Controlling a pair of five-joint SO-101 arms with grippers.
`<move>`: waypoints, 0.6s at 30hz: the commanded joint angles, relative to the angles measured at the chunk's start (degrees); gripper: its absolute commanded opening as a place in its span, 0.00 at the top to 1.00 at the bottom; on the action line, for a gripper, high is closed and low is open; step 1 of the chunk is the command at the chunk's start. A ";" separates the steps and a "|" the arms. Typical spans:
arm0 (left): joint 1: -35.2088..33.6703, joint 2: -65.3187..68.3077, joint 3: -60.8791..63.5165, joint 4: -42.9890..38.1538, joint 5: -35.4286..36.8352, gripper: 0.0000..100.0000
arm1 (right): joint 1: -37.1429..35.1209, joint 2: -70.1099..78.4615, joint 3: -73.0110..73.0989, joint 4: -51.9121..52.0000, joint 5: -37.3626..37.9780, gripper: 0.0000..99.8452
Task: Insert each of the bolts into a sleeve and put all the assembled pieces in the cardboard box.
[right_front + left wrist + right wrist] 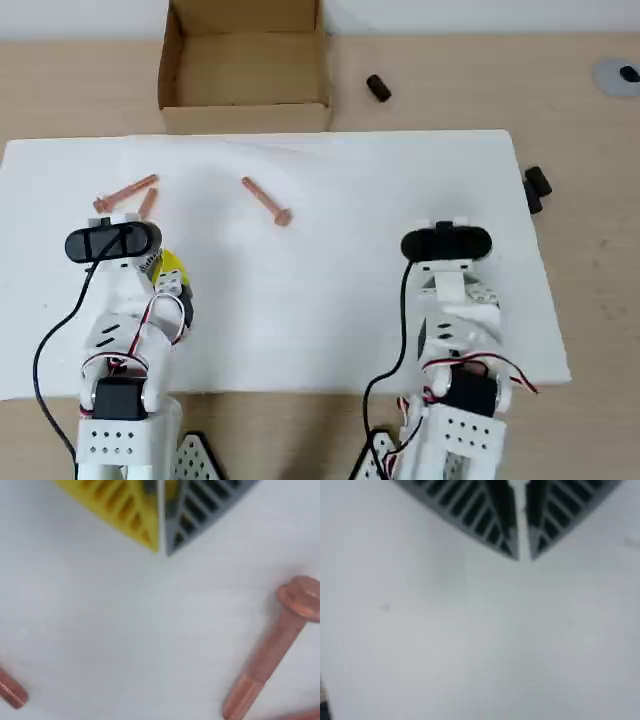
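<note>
Left gripper (162, 550) first: yellow finger and grey finger, both ribbed, pressed tip to tip with nothing between them, hanging over the white sheet (350, 300). Just beside it lies a copper bolt (272, 650), with a flanged head, a smooth shank and a threaded end, flat on the sheet. A second bolt (11, 694) pokes its threaded tip in on the other side.

Over to the right gripper (522, 555): two grey ribbed fingers drawn together to a hair-thin slit, holding nothing, above bare sheet.

From the high view, two bolts (125, 192) lie close together just ahead of the left arm, and a third bolt (266, 200) sits apart toward the middle. Open sheet runs from them to the cardboard box (245, 118), open-topped on the wooden bench (600, 250) at the far edge. One black cylindrical sleeve (377, 88) rests right of the box, and two more sleeves (537, 180) lie at the sheet's right edge, well apart from the bolts.
</note>
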 commanded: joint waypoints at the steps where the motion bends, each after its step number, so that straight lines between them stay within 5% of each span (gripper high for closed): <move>1: 0.62 -0.40 0.53 0.18 0.00 0.99 | 0.75 -5.41 -0.04 2.90 0.53 0.99; 18: 0.62 -0.40 0.53 0.18 0.00 0.99 | 0.66 -11.56 -0.31 14.15 0.62 0.99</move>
